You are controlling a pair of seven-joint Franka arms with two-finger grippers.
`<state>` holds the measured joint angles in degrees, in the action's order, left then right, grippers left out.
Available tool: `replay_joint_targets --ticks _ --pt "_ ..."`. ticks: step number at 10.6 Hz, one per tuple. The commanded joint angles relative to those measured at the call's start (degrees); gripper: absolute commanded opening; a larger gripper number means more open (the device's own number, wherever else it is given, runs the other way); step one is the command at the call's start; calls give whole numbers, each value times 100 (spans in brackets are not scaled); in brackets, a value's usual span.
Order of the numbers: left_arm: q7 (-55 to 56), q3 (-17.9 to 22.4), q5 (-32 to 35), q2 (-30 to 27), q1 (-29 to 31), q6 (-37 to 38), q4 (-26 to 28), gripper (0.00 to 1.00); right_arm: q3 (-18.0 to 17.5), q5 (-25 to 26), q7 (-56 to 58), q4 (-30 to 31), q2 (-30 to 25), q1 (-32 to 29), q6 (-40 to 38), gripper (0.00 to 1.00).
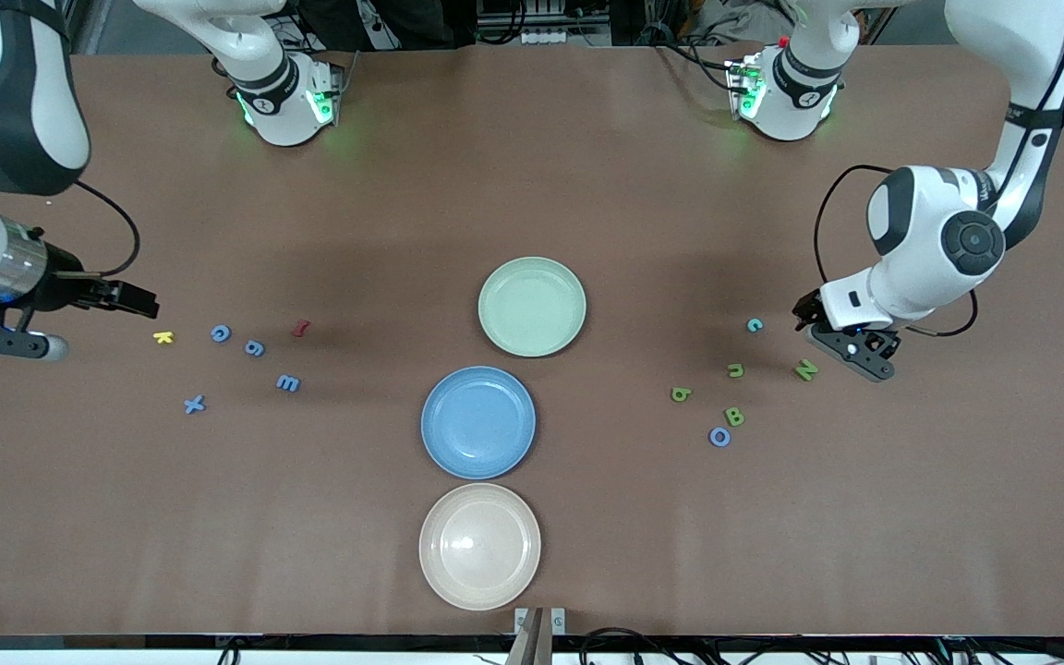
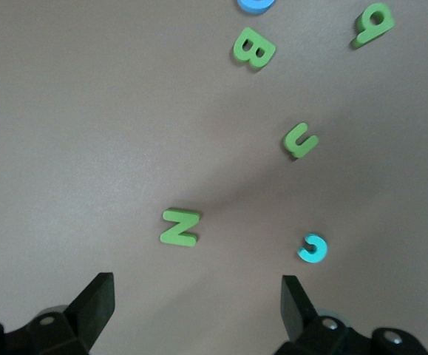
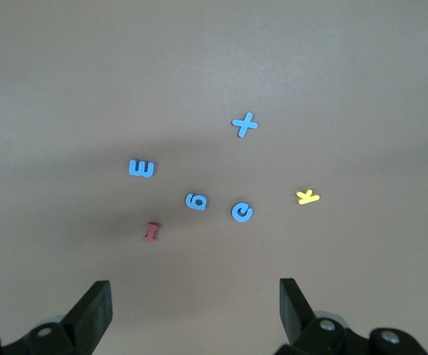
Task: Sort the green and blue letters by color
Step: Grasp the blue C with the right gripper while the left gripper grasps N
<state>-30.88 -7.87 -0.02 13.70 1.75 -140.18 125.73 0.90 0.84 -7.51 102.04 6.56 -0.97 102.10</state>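
Blue letters lie toward the right arm's end: a c (image 1: pixel 221 333), a 6 (image 1: pixel 255 348), an E (image 1: pixel 288 383) and an x (image 1: pixel 194 404). Green letters lie toward the left arm's end: an N (image 1: pixel 806 370), a u (image 1: pixel 735 370), a 6 (image 1: pixel 681 394) and a B (image 1: pixel 733 417), with a blue O (image 1: pixel 719 437) and a teal c (image 1: pixel 754 324). My left gripper (image 2: pixel 197 292) is open and empty, low over the table beside the N (image 2: pixel 179 226). My right gripper (image 3: pixel 195 296) is open and empty, above the table by the blue c (image 3: pixel 242 212).
A green plate (image 1: pixel 532 306), a blue plate (image 1: pixel 478 422) and a beige plate (image 1: pixel 479 546) stand in a row at the table's middle. A yellow k (image 1: pixel 163 337) and a red letter (image 1: pixel 300 327) lie among the blue letters.
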Motion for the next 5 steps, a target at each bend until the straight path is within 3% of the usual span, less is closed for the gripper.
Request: replay_joint_targets --ticks 1,5 --pt "-664 -4 -6 553 255 -588 -83 92 -11 39 -531 1183 -155 -8 1246 100" --pt "-674 -4 -6 1072 255 -984 -249 82 -11 39 -559 2546 -103 -245 3030 100"
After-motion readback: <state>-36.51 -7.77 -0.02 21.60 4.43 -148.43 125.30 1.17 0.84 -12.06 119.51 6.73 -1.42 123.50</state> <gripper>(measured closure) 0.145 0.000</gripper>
